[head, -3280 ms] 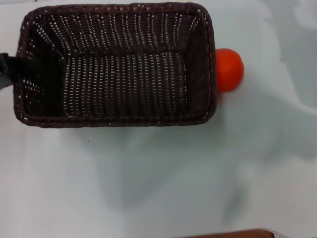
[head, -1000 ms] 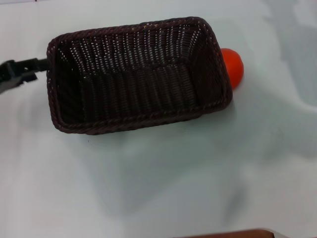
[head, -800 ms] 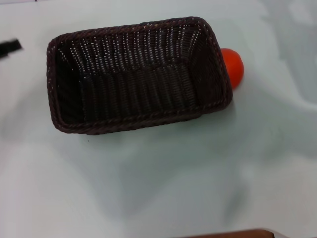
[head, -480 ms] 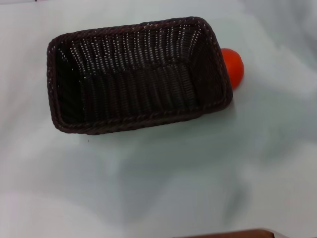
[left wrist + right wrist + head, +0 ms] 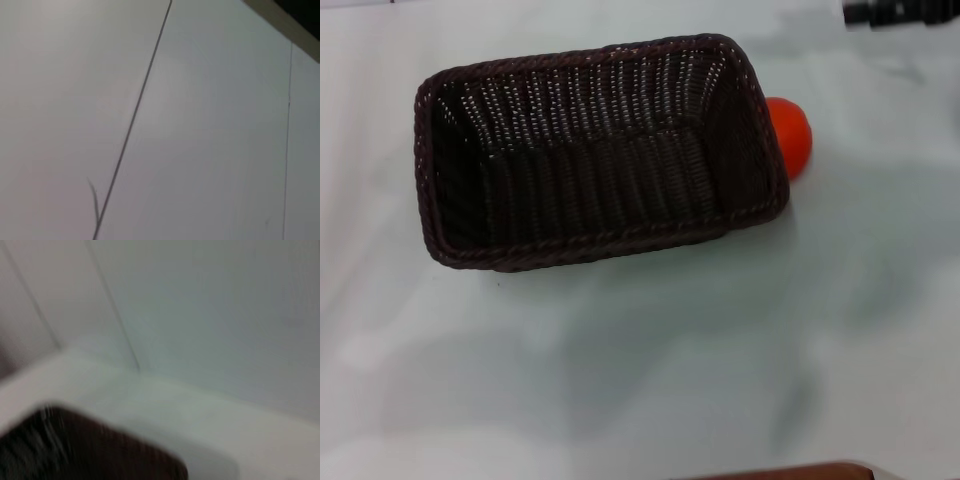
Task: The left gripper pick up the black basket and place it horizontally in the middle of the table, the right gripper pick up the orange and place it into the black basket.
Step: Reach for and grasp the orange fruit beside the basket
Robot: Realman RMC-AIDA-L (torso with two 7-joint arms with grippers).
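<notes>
The black basket (image 5: pixel 590 150) lies on the table (image 5: pixel 650 360) around the middle of the head view, long side across, slightly turned, and holds nothing. The orange (image 5: pixel 788 135) sits on the table against the basket's right end, partly hidden by the rim. A black part of my right gripper (image 5: pixel 895 12) shows at the top right edge, beyond and to the right of the orange. A blurred dark corner of the basket (image 5: pixel 75 450) shows in the right wrist view. My left gripper is out of view.
A brown edge (image 5: pixel 790 472) shows at the bottom of the head view. The left wrist view shows a pale surface with a thin dark seam (image 5: pixel 135 115), and a dark, pale-edged object at the top right corner.
The basket went from held by my left gripper to resting on the table. The left gripper let go and drew away out of view on the left. The right gripper has come into view at the top right.
</notes>
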